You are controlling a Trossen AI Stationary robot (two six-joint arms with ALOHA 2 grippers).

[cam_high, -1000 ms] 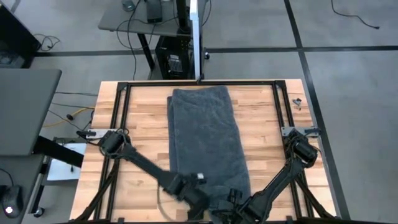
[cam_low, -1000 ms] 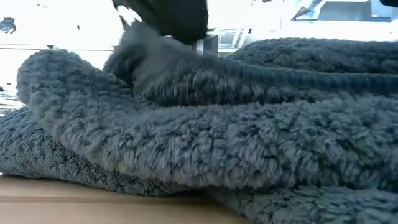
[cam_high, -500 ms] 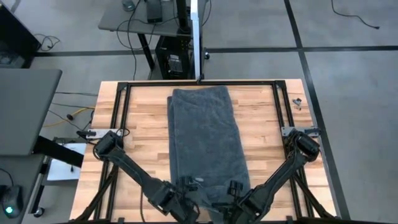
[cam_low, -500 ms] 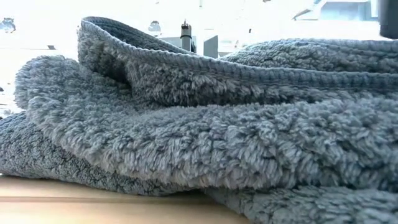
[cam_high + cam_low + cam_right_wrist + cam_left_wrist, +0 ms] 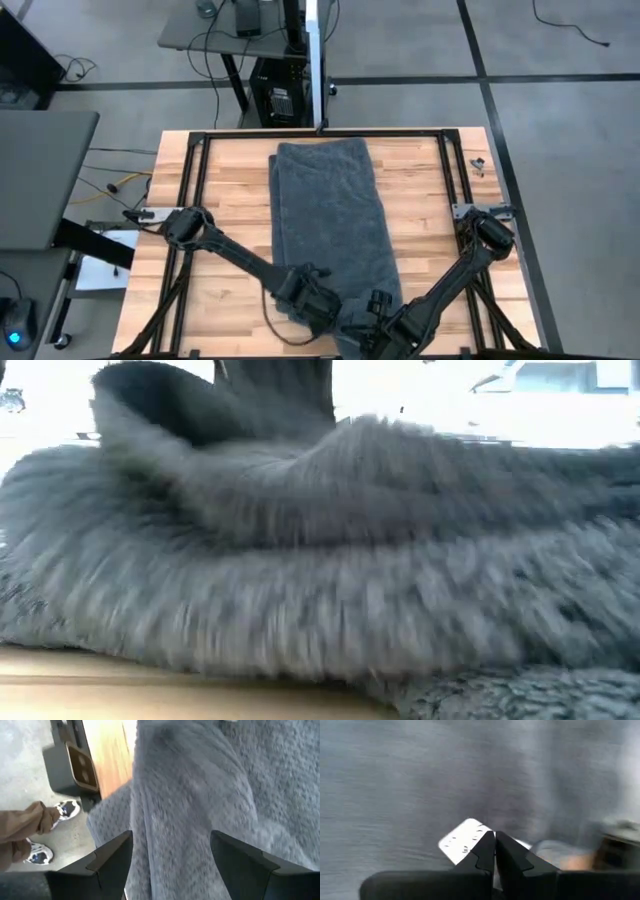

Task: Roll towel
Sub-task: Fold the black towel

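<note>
The dark grey towel [image 5: 330, 220] lies folded in a long strip down the middle of the wooden table [image 5: 220, 200], from the far edge to the near edge. Its near end humps up in thick folds [image 5: 320, 590]. My left gripper [image 5: 318, 303] is shut at the near left of that end, right over the white tag [image 5: 462, 840]. My right gripper [image 5: 372, 308] hangs open over the near right part. Its two fingers stand on either side of a raised ridge of towel [image 5: 190, 795], and I see no touch there. My left gripper pushes with its shut fingers [image 5: 487, 852] into the raised fold of the towel's near end [image 5: 150, 400], beside the white tag. It slants down from the table's near left. Nothing is pinched between the fingers. The cloth around them stands humped up and is blurred.
Black frame rails [image 5: 190, 180] run along the table's left, right and far sides. Bare wood lies on both sides of the towel. A person's shoes and trouser leg [image 5: 35, 845] show on the floor past the table's near edge.
My left gripper, shut throughout, swung off the towel toward the near left, then came back onto the towel's near end. The standing fold at the near left corner has been pushed over, and the whole near end is shifting.
</note>
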